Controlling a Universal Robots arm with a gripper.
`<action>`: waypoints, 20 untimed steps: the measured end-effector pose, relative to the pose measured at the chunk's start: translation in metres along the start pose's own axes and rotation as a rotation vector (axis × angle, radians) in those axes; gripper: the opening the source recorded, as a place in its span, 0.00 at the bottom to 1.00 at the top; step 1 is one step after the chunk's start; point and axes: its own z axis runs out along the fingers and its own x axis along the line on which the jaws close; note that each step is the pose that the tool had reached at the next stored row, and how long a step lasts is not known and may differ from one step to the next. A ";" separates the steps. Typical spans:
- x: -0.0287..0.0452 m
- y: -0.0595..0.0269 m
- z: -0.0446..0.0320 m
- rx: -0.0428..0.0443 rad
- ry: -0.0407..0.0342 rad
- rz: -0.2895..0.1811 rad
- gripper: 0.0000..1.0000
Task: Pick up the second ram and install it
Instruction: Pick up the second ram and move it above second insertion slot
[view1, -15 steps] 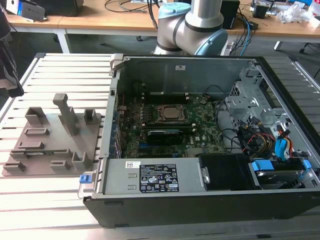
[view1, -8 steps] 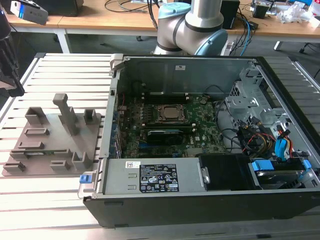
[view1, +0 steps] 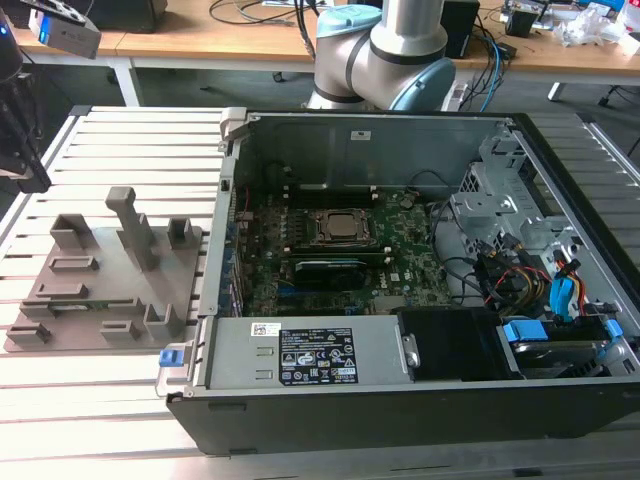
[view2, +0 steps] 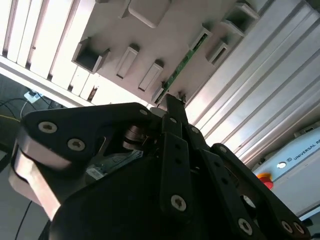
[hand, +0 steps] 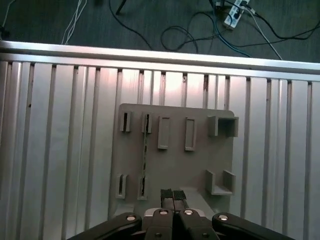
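Because the second ram (hand: 145, 160) stands on its long edge, caught at each end by a small slotted holder, the first wrist view shows it to me as little more than a thin line between two clips. The second wrist view gives me its green face instead. I take it that it is parked upright so that its top edge is free for a pinch from above. It has not been lifted and nothing touches it.

The gripper (hand: 172, 194) hangs over the grey fixture plate (hand: 195, 165), near one end of the stick but off to its side and clear of it. Its pads (hand: 166, 194) are drawn together with nothing between them (no gap that I can make out from here), so it would have to spread before it could straddle the board.

The other holders on the plate look vacant, and the plate itself lies flat on the slatted aluminium table (hand: 60, 150). In the exterior view it sits at the exterior view's left of the open computer case (view1: 230, 300), just beside it, which I judge keeps the carry short. The case lies on its side with the motherboard (view1: 405, 275) facing up, presumably so a stick can be pressed straight down. A long dark part (view1: 328, 268) lies just beside the CPU socket (view1: 340, 228), and I cannot tell whether that is a seated stick or bare slots.
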 end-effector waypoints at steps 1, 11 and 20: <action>0.0000 0.0000 0.0000 0.0001 -0.0004 0.005 0.11; 0.0000 0.0000 0.0005 0.0247 0.0010 0.065 0.11; 0.0000 -0.0001 0.0009 0.0262 -0.0030 0.150 0.11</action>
